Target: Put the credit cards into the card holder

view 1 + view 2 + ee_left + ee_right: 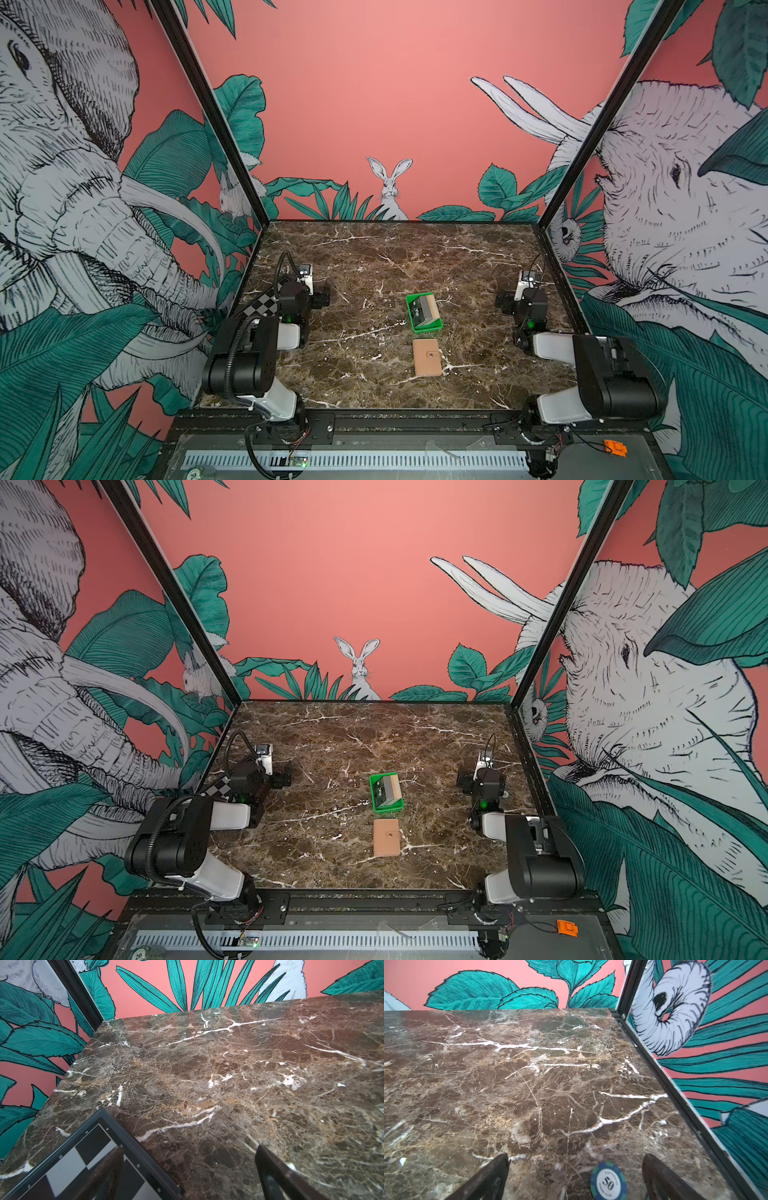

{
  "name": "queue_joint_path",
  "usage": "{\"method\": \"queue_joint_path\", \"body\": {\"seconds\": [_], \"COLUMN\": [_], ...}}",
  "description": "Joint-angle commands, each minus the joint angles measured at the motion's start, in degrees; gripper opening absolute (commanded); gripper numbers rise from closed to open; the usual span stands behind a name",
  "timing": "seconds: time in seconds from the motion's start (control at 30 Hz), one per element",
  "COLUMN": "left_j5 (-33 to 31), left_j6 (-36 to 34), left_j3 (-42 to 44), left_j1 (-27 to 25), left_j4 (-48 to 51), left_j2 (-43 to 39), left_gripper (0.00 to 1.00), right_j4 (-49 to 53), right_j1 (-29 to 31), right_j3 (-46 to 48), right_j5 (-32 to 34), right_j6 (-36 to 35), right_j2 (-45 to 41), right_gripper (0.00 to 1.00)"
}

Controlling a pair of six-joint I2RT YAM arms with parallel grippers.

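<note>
Tan, seemingly leather card holder (427, 357) rests on marble (374, 257).

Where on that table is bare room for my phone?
Bare: the table beyond the green tray to the back wall, and the patch between left arm and card holder. Crowded: tray and holder sit close together; a checkerboard under the left gripper, a poker chip under the right gripper.
</note>
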State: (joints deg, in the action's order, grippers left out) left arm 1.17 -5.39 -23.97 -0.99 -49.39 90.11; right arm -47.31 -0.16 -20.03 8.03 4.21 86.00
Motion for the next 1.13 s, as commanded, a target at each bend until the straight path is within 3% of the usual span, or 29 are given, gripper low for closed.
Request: {"method": "queue_joint_path", "body": {"seconds": [0.0,0.47,0.6,1.1], "left_j5": [-0.2,-0.2,-0.2,-0.2], "left_j6": [-0.9,-0.9,-0.9,-0.9], "left_j3": [0.1,0.0,0.0,0.0], "left_j1": [-0.3,-0.3,-0.3,-0.3], "left_j4": [0.1,0.1,0.2,0.1], "left_j2": [-1.2,-1.2,-1.2,-1.2], "left_gripper": [0.99,0.99,0.99,0.99], "right_j4": [-4.4,-2.7,-0.9,-0.5], "right_j1": [-1.0,-0.9,-0.9,-0.4], "right_j3": [-0.9,-1.8,-3.1,-3.3], "right_j5": [-5.1,-6.4,-13.4,-12.3], "right_j6": [-1.4,-2.3,-5.2,-5.4], "right_j2": [1.0,1.2,1.5,1.6], "right_gripper": [0.98,0.98,0.98,0.98]}}
